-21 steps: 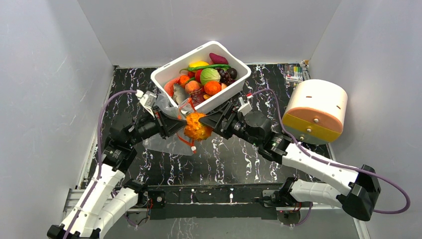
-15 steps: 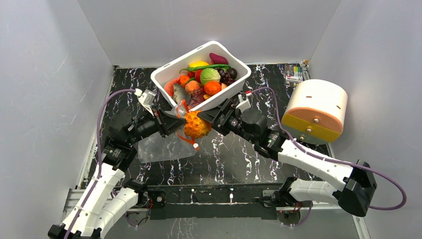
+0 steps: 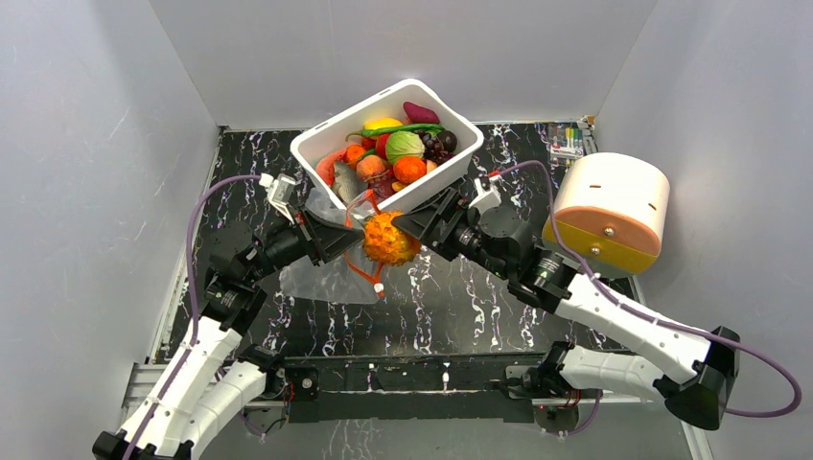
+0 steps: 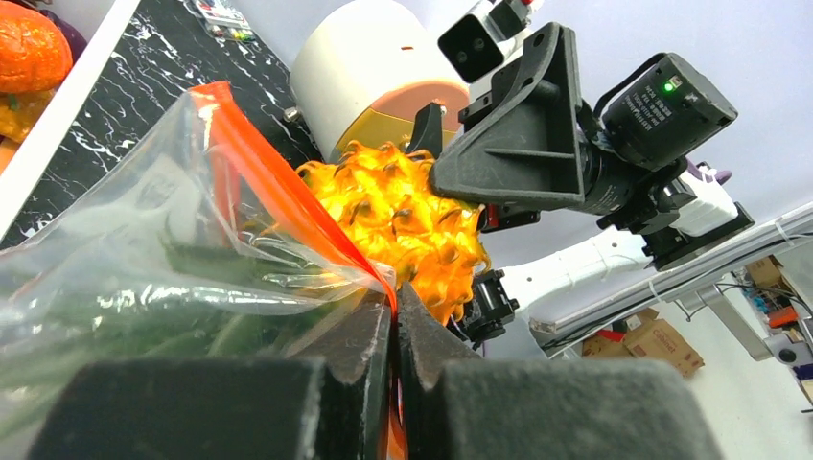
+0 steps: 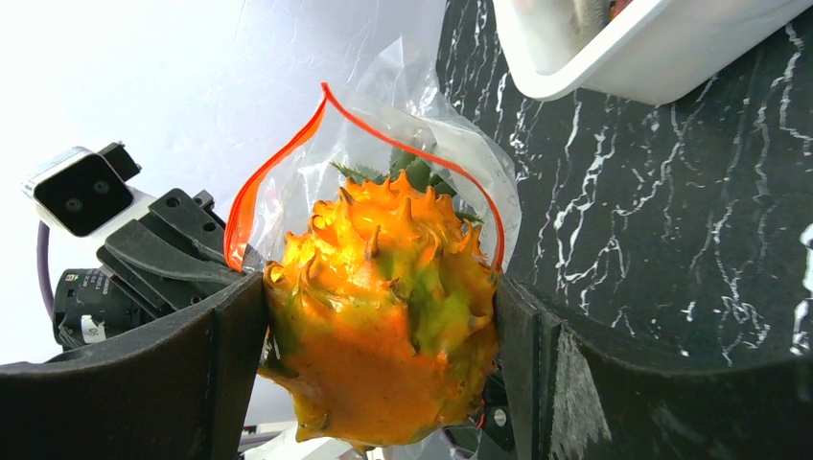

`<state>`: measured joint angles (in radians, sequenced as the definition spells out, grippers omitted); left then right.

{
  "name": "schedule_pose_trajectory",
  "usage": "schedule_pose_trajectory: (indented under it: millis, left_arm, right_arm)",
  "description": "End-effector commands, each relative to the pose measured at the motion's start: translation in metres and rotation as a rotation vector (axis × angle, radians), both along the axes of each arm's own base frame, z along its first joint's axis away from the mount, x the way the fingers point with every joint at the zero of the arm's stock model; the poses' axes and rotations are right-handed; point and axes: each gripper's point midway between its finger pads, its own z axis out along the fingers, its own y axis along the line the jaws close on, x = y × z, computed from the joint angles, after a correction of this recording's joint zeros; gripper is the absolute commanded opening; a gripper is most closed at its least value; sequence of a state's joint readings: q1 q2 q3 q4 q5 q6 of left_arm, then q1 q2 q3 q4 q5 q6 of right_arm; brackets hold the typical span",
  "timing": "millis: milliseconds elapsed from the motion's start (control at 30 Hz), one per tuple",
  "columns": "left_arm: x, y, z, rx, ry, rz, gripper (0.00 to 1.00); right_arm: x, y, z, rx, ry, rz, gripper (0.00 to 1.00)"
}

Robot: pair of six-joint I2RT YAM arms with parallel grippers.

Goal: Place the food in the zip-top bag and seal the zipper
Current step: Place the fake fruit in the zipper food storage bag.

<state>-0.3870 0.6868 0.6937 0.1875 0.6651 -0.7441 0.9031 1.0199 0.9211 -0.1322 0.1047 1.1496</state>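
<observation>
My right gripper (image 3: 393, 235) (image 5: 383, 355) is shut on the spiky orange pineapple (image 3: 385, 239) (image 5: 383, 331) and holds it at the open mouth of the zip-top bag (image 3: 321, 273) (image 5: 383, 144). My left gripper (image 3: 353, 233) (image 4: 395, 302) is shut on the bag's red-orange zipper strip (image 4: 278, 182) (image 5: 288, 153) and holds the mouth up off the table. The pineapple (image 4: 403, 216) sits just past the strip; its green leaves reach into the bag's mouth. The other food, with purple grapes (image 3: 438, 147) and an orange round fruit (image 3: 409, 169), lies in the tub.
A white tub (image 3: 321, 142) full of toy food stands at the back centre, right behind the bag. A cream and orange drum-shaped object (image 3: 609, 211) sits at the right. A small box of coloured bits (image 3: 568, 142) lies at the back right. White walls enclose the black marbled table (image 3: 460, 297).
</observation>
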Motion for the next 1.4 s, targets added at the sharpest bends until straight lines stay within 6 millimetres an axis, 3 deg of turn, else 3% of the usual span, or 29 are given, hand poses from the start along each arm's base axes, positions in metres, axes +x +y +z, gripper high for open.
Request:
schedule_pose_trajectory:
  millis: [0, 133, 267, 367, 500, 567, 700, 867, 1033, 1233, 1367]
  left_arm:
    - [-0.006, -0.003, 0.019, -0.029, -0.048, -0.033, 0.06]
    - [-0.008, -0.007, 0.012, -0.020, -0.023, -0.069, 0.15]
    - [-0.006, -0.009, 0.009, -0.026, -0.021, -0.080, 0.16]
    - [-0.001, -0.011, 0.000, -0.005, -0.009, -0.080, 0.01]
    - [0.000, -0.011, 0.001, 0.019, -0.022, -0.084, 0.00]
    - [0.004, -0.009, -0.001, 0.050, -0.025, -0.064, 0.00]
    - [0.010, -0.004, -0.014, 0.163, -0.010, -0.038, 0.26]
    - [0.016, 0.008, -0.039, 0.295, 0.038, 0.016, 0.34]
    - [0.020, 0.020, -0.063, 0.415, 0.094, 0.050, 0.41]
    - [0.024, 0.028, -0.071, 0.503, 0.120, 0.065, 0.49]
    - [0.035, 0.043, -0.078, 0.603, 0.141, 0.139, 0.52]
  right_arm:
    - [0.000, -0.018, 0.047, 0.052, -0.100, -0.054, 0.56]
    - [-0.003, -0.010, 0.049, 0.033, -0.118, -0.008, 0.51]
    - [-0.001, -0.004, 0.040, 0.012, -0.107, 0.007, 0.47]
    - [0.008, -0.003, 0.028, -0.037, -0.105, -0.017, 0.45]
    - [0.022, -0.010, 0.000, -0.129, -0.078, -0.093, 0.44]
    - [0.023, -0.009, -0.003, -0.129, -0.080, -0.093, 0.43]
    - [0.010, -0.001, 0.015, -0.058, -0.149, -0.013, 0.39]
    - [-0.006, 0.004, 0.018, -0.029, -0.266, 0.091, 0.36]
    - [-0.014, 0.013, 0.000, -0.034, -0.285, 0.166, 0.34]
    - [-0.015, 0.033, -0.025, -0.096, -0.253, 0.259, 0.34]
    - [-0.019, 0.042, -0.035, -0.129, -0.270, 0.325, 0.33]
